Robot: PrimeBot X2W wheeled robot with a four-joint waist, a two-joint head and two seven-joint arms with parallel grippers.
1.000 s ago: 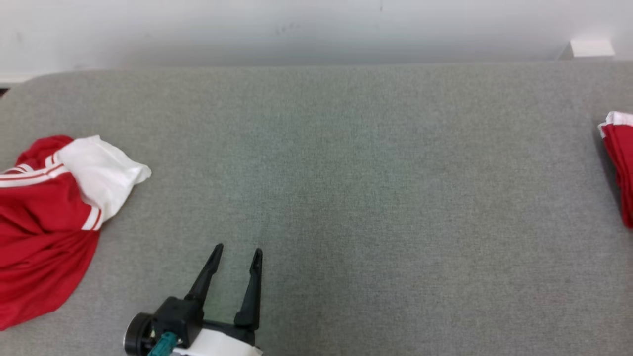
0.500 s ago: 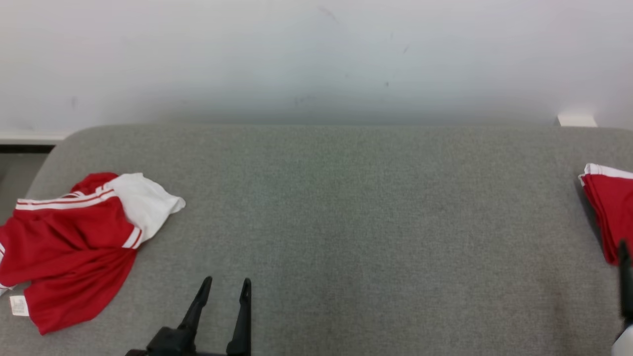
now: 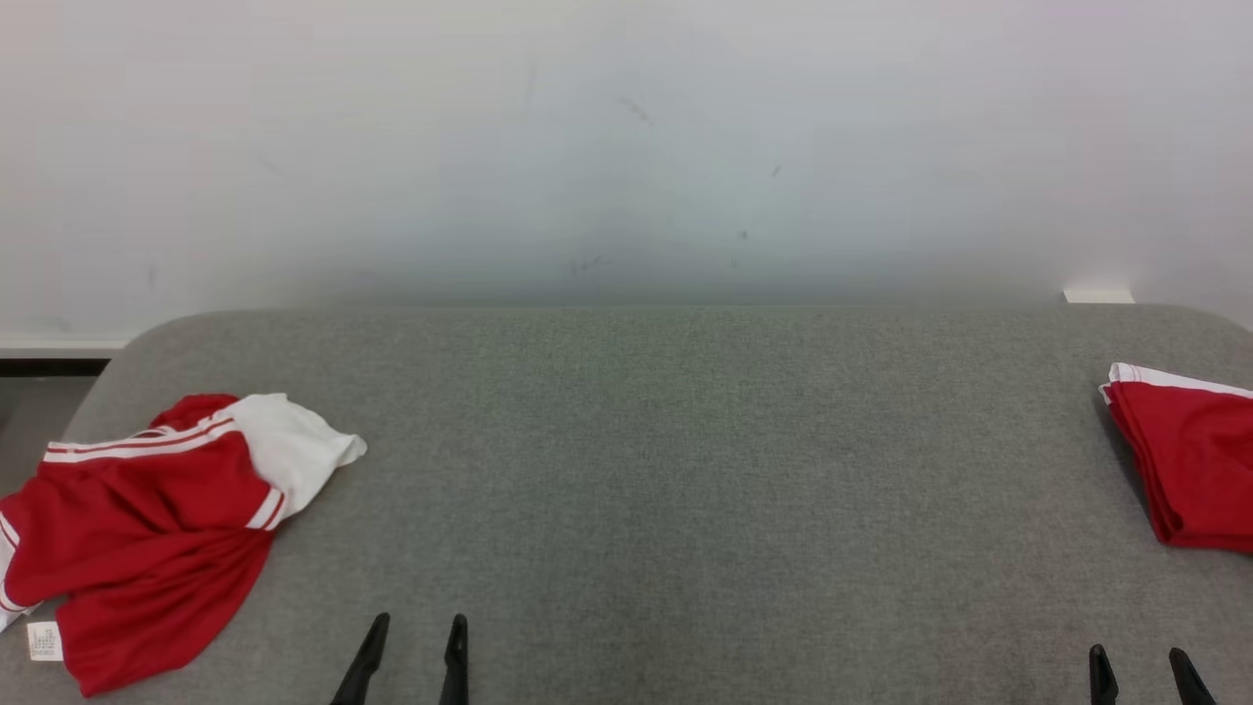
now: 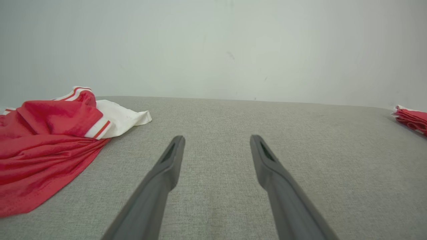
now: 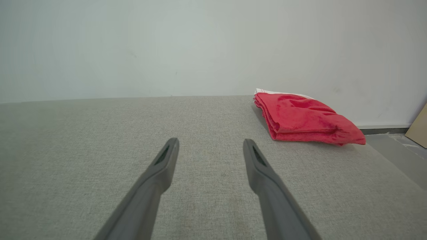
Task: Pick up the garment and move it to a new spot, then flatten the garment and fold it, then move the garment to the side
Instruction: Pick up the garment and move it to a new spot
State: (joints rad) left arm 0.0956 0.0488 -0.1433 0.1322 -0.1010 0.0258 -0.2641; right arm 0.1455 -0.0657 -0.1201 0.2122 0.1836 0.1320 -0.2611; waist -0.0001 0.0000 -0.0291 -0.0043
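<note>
**Cloth on cloth**

At nine o'clock we see the garment [image 3: 147,529], cloth with a faint sheen; at three, the folded garment [image 3: 1189,470] alike. The table cover [image 3: 685,470] is matt, coarse-woven. The left gripper [image 4: 217,137] and right gripper [image 5: 210,140] look smooth, matt plastic.

Grey padded surface [image 3: 685,470]: you have a broad bare stretch across the centre of the head view, running up to the white wall [image 3: 626,147], which closes off the top of the frame.

Left: a crumpled red-and-white garment [image 3: 147,529] lies heaped at middle left, reaching the frame edge.

Right: a folded red garment [image 3: 1189,470] forms a low stack at the right edge.

The left gripper [image 3: 418,629], bottom left-centre with fingers apart, has bare cloth straight ahead of it.

The right gripper [image 3: 1136,658], bottom right with fingers apart, has the folded stack ahead and to the right in its wrist view.
</note>
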